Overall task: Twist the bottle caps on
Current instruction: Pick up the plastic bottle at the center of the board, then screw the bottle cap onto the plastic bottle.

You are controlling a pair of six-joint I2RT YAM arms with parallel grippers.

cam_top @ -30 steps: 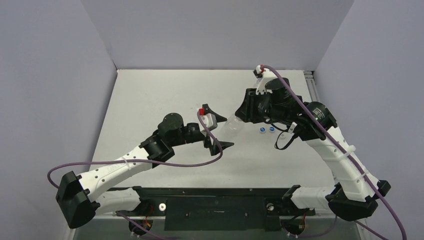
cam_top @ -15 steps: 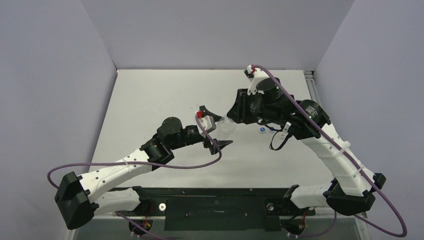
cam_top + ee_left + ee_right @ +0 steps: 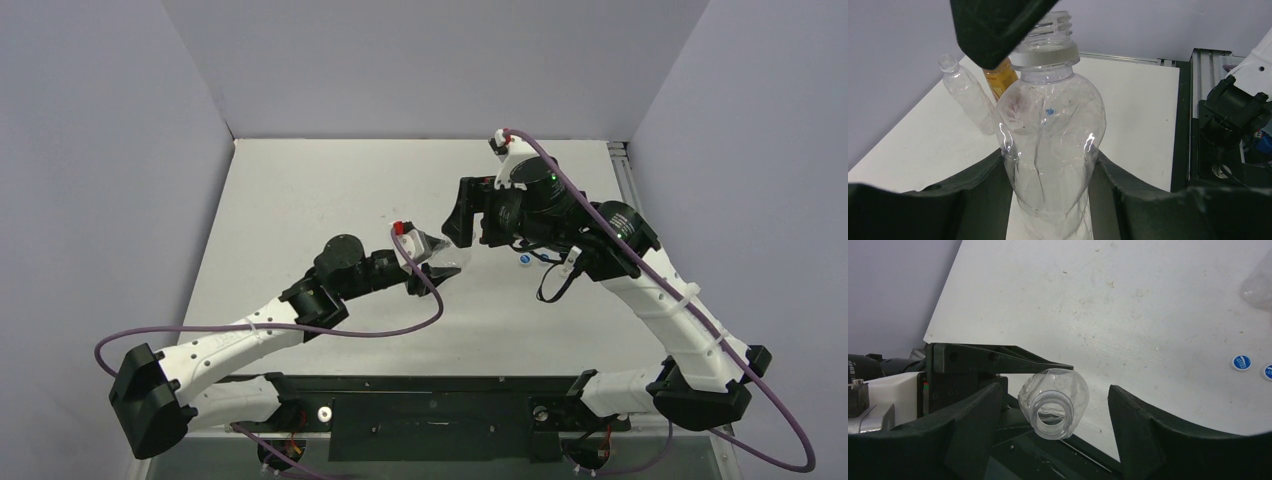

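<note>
The left jaws have just closed around the clear bottle point(image 3: 1050, 135), while the right jaws have opened wide, its bare neck untouched between them. The handover looks done. The caps point(image 3: 1242, 362) lie on the tabletop point(image 3: 1148, 300) outside the right jaws.
</note>
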